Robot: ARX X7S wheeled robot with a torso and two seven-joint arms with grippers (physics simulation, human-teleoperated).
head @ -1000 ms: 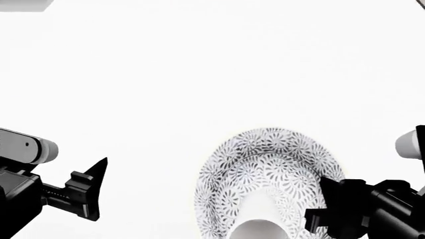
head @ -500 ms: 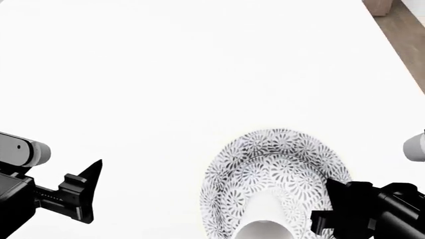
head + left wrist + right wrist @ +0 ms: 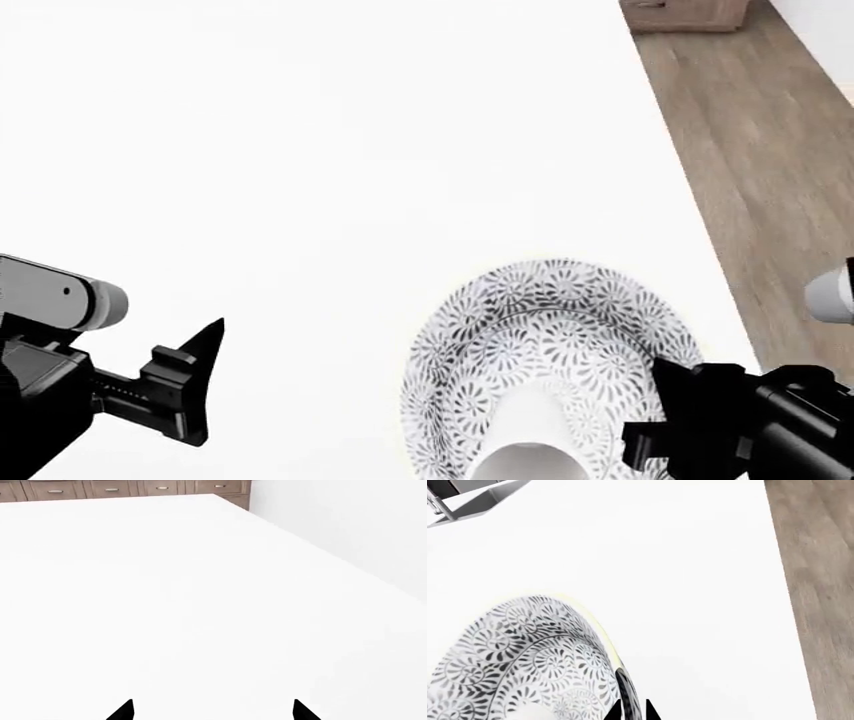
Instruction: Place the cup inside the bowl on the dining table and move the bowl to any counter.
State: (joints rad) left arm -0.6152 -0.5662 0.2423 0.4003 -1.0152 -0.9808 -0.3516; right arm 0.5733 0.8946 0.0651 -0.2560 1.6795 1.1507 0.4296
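Left wrist view: broad bright white flat bench (image 3: 200, 605) fills nearly the whole picture. Two black pointed fingertips (image 3: 123, 711) of the left hand (image 3: 213, 712) visible at the frame edge, well apart, nothing between them: spread. Brown wooden drawer fronts with small metal pulls (image 3: 110, 489) beyond the far edge of the bench. Plain white wall (image 3: 347, 520) next to them.

Head view: round deep bowl in black-and-white leafy pattern with thin pale rim (image 3: 547, 350) seen low and right of centre, over the white bench, near its right edge. Plain white tapered cup (image 3: 527, 440) inside the bowl, lying tilted, open mouth toward the camera, partly cut off by the frame. Black right hand (image 3: 661, 415) at the right side of the bowl rim. Left hand (image 3: 200, 385) well apart from the bowl, empty, black pointed finger up. Grey-brown wood plank floor (image 3: 747, 150) to the right of the bench. Corner of a brown wooden cabinet (image 3: 687, 14) at the far end of the floor strip.

Right wrist view: patterned bowl (image 3: 527, 655) large in the foreground, pale yellowish rim running between the two black fingertips (image 3: 650, 711) of the right hand (image 3: 632, 711); fingertips close together on either side of the wall: pinching the bowl rim. White bench (image 3: 660, 555) underneath; whether the bowl touches it cannot be told. Plank floor (image 3: 817, 580) beyond the bench edge. Pale grey-white worktop with a metal faucet (image 3: 436, 507) at a far corner.
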